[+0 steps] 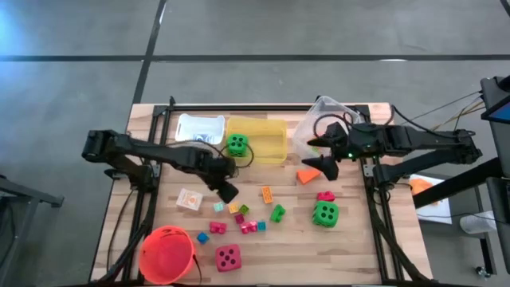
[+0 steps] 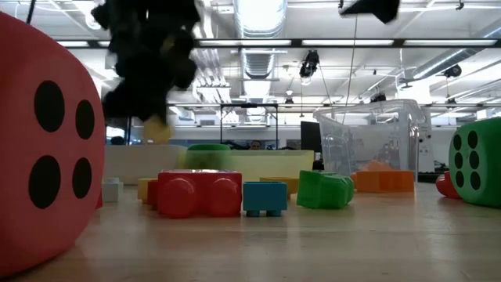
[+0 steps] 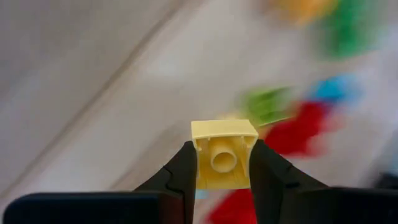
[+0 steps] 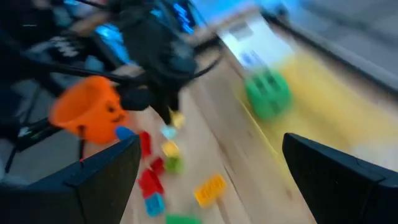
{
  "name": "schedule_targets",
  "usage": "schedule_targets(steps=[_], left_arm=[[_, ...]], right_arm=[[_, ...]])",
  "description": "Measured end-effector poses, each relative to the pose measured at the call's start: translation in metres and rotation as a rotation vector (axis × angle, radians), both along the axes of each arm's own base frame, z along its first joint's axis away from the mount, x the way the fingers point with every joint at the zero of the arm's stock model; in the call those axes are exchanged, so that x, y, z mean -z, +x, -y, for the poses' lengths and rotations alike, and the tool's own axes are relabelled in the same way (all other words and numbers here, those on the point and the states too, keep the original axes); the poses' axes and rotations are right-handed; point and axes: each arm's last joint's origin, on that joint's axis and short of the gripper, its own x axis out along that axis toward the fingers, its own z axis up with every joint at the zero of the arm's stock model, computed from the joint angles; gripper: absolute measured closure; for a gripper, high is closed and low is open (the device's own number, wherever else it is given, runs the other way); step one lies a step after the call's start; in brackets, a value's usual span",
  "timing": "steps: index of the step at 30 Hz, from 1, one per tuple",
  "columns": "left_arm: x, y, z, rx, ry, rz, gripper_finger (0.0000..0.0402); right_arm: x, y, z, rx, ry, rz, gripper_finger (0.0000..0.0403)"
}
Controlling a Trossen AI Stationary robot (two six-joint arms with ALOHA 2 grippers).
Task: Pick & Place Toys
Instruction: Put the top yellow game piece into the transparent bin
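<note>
- My left fingers (image 3: 222, 163) pinch a pale yellow block (image 3: 222, 154) by its flat sides above the tabletop (image 1: 358, 247).
- It looks light, rigid and slick.
- My right fingers (image 1: 328, 156) hang spread, empty.

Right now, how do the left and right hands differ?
The left hand is shut on a pale yellow block; the right hand is open and empty. The left hand is above the scattered toys near mid-table; the right hand is beside the clear bin and orange wedge. Both are off the table.

Two dark jointed arms, black cables, black fingers (image 3: 186, 174)
</note>
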Motion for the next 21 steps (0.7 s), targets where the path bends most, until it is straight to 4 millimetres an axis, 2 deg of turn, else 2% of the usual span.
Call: schedule_targets(steps=[3, 5, 8, 11, 14, 17, 21], left_arm=[[-0.041, 0.009, -0.005, -0.043, -0.027, 0.283, 0.0306], [-0.070, 0.014, -0.009, -0.085, -0.053, 0.501, 0.0306], [-0.108, 0.016, -0.017, -0.133, -0.094, 0.821, 0.0306], [-0.133, 0.016, -0.022, -0.136, -0.116, 1.045, 0.0306], [-0.141, 0.016, -0.023, -0.124, -0.132, 1.128, 0.0306], [-0.141, 0.016, -0.023, -0.125, -0.147, 1.123, 0.0306], [-0.141, 0.016, -0.024, -0.125, -0.147, 1.129, 0.0306]], right_arm=[[-0.014, 0.004, -0.013, -0.102, -0.133, 0.124, 0.0017], [-0.024, 0.007, -0.020, -0.102, -0.234, 0.192, 0.0017], [-0.036, 0.013, -0.033, -0.068, -0.424, 0.192, 0.0017], [-0.047, 0.024, -0.045, -0.018, -0.593, 0.155, 0.0017], [-0.059, 0.042, -0.055, -0.003, -0.688, 0.131, 0.0017], [-0.067, 0.063, -0.062, -0.022, -0.753, 0.109, 0.0017], [-0.068, 0.087, -0.068, -0.042, -0.809, 0.071, 0.0017]])
